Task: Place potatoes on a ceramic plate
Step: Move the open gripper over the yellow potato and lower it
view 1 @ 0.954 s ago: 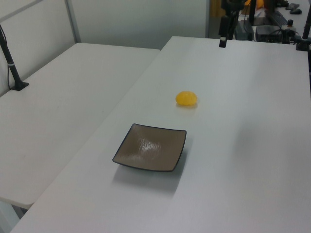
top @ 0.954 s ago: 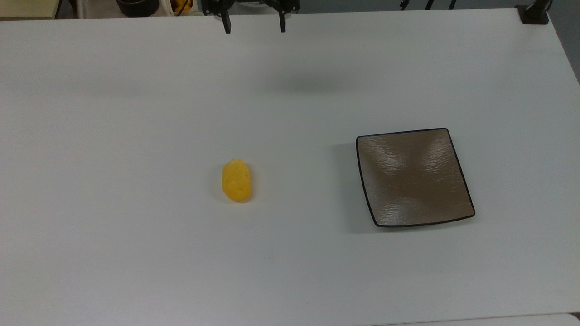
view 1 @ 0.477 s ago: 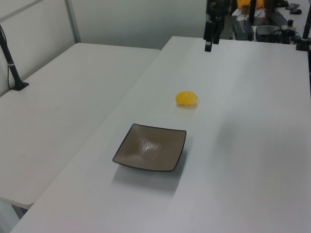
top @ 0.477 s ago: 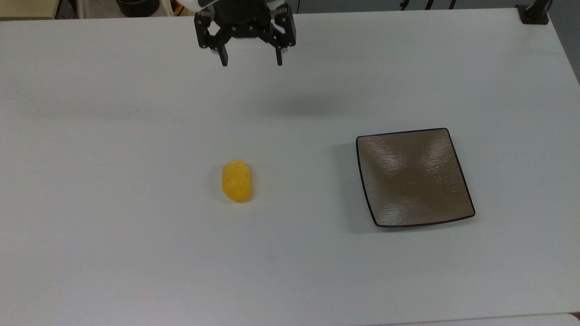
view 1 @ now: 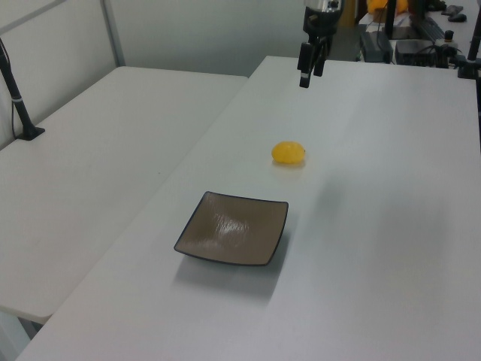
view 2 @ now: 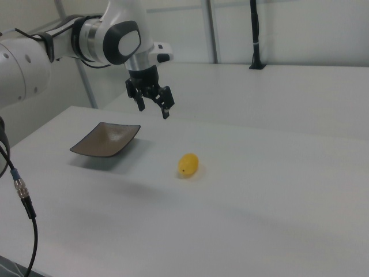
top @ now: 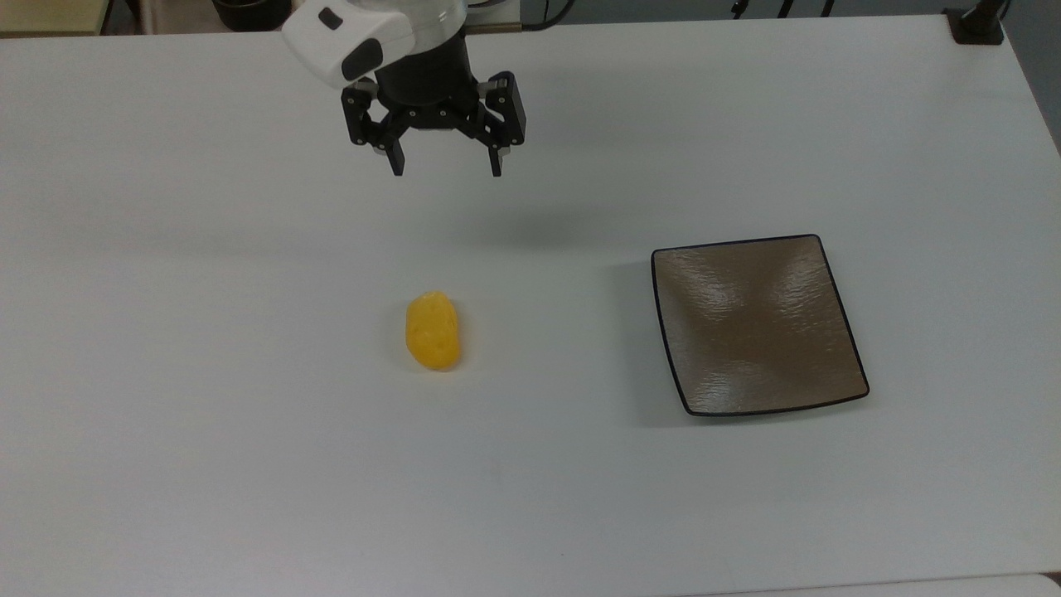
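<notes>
1. In the top view, the plate [top: 758,325] is sitting nearest the lower edge, on the white table [top: 207,464], at about 4 o'clock from the table's middle, with nothing lying on it.
2. The potato [top: 432,330] is lying on the table well apart from the plate, at roughly 9 o'clock from it, long axis running 12 to 6.
3. Farthest back, the gripper [top: 446,163] is hanging in the air at about 12 o'clock from the potato, fingers spread wide and carrying nothing.
4. Likely risk: the glossy, rounded potato is liable to squirt out if the fingers are closing off-centre or along its long axis.
5. Another risk: a high release is likely sending the potato rolling off the shallow plate.
</notes>
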Controlling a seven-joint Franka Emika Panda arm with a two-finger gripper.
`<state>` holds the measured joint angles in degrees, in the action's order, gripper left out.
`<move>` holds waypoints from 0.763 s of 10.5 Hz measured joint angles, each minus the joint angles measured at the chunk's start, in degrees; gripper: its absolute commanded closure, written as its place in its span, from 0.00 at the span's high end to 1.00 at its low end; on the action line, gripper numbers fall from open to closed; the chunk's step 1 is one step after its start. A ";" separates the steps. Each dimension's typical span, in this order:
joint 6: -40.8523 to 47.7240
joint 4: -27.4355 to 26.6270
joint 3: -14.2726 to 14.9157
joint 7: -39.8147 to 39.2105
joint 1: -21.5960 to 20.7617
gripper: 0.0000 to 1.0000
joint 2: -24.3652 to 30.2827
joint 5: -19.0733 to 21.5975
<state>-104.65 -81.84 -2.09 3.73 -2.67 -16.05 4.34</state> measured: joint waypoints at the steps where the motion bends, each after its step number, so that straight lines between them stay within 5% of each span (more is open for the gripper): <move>1: -0.78 0.02 0.00 0.00 0.02 1.00 -0.61 -0.41; 8: -10.68 -0.22 0.01 0.00 0.21 1.00 -7.80 -5.88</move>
<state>-115.34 -82.06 -2.09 3.73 -2.47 -23.85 -1.54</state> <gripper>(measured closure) 0.000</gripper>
